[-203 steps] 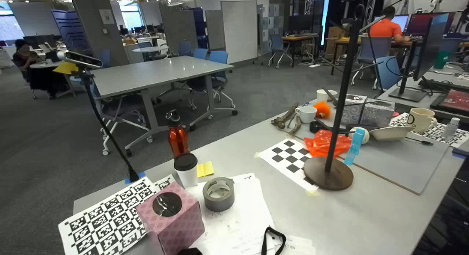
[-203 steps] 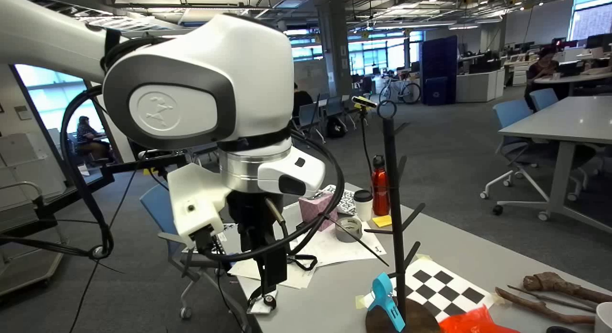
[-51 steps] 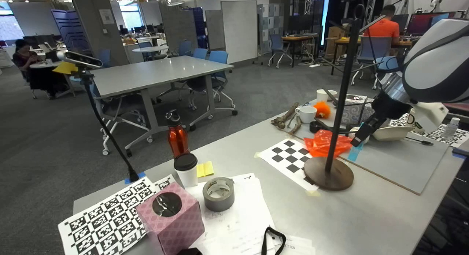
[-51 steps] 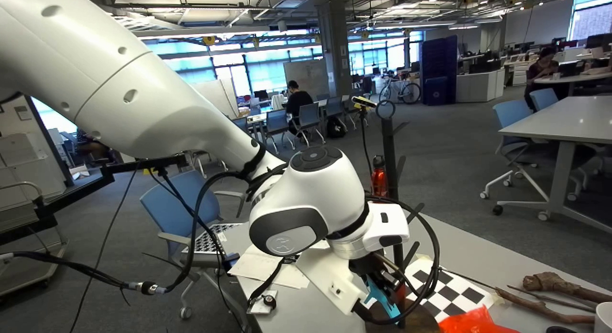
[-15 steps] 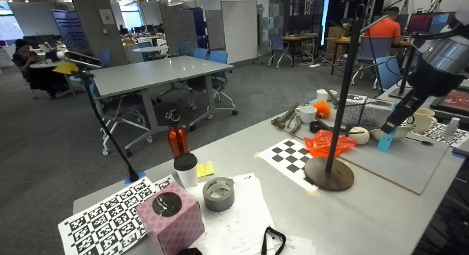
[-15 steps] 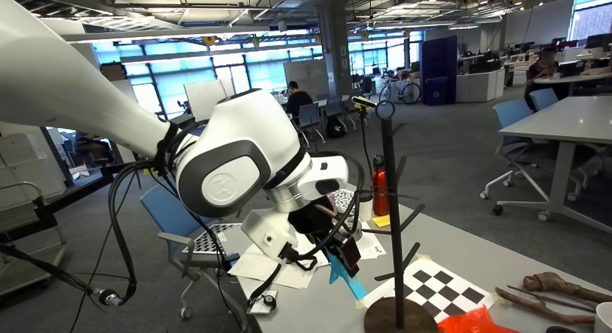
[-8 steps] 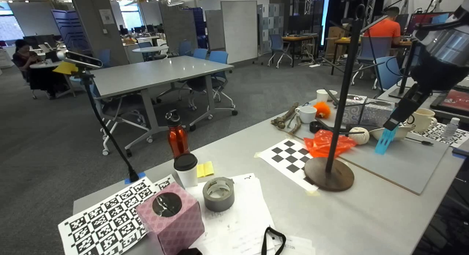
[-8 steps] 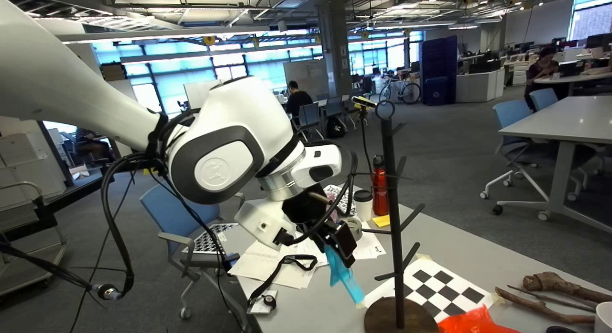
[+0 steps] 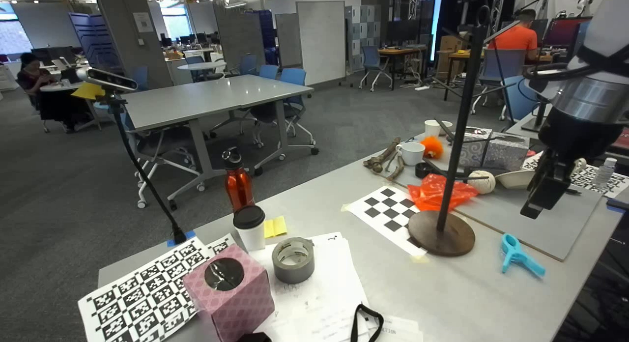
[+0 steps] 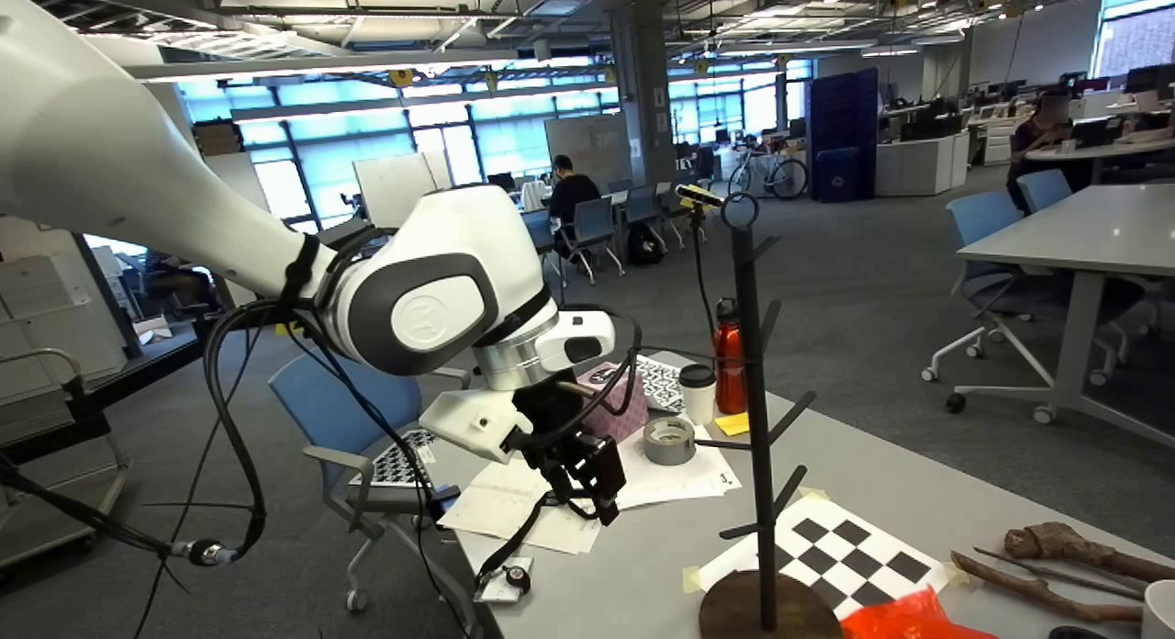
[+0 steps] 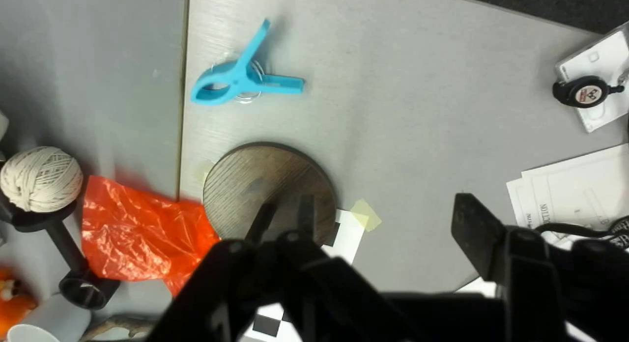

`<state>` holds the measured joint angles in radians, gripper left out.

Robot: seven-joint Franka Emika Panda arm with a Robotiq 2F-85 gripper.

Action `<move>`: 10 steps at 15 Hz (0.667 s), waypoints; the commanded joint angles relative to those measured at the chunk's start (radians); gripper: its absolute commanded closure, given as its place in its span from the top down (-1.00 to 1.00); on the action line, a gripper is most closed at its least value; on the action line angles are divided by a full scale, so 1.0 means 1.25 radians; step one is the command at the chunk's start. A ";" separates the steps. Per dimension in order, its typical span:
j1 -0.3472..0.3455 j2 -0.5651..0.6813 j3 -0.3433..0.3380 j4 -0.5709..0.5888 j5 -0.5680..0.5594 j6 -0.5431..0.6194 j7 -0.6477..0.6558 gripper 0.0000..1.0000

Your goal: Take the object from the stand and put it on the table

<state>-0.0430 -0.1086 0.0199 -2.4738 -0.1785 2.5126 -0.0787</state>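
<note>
plastic, light blue: find clamp (image 11: pixel 240 78) lying on its side on desk (image 9: pixel 467 293), between stand (image 9: pixel 456 145) and the desk edge at lower right in an exterior view, just beside the grey board (image 11: pixel 113 101). note change: gripped a moment earlier, now let go. find gripper (image 11: pixel 384 209) spread wide, holding nothing, apart from clamp. judge transfer complete; recommend only withdrawal, keeping clear of stand.

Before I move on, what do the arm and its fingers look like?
The rounded white robot arm has a dark-grey panel around a pale logo plate. It also carries a silver metal collar and an angular white housing; black cables loop alongside. It ends in blocky black fingers.
</note>
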 commanded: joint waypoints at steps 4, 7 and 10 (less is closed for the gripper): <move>0.013 -0.005 0.000 0.022 -0.013 -0.074 0.019 -0.61; 0.017 -0.019 0.000 0.015 0.002 -0.089 0.016 -1.00; 0.026 -0.039 0.001 0.008 0.026 -0.123 0.000 -0.48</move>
<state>-0.0314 -0.1178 0.0219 -2.4610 -0.1790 2.4256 -0.0710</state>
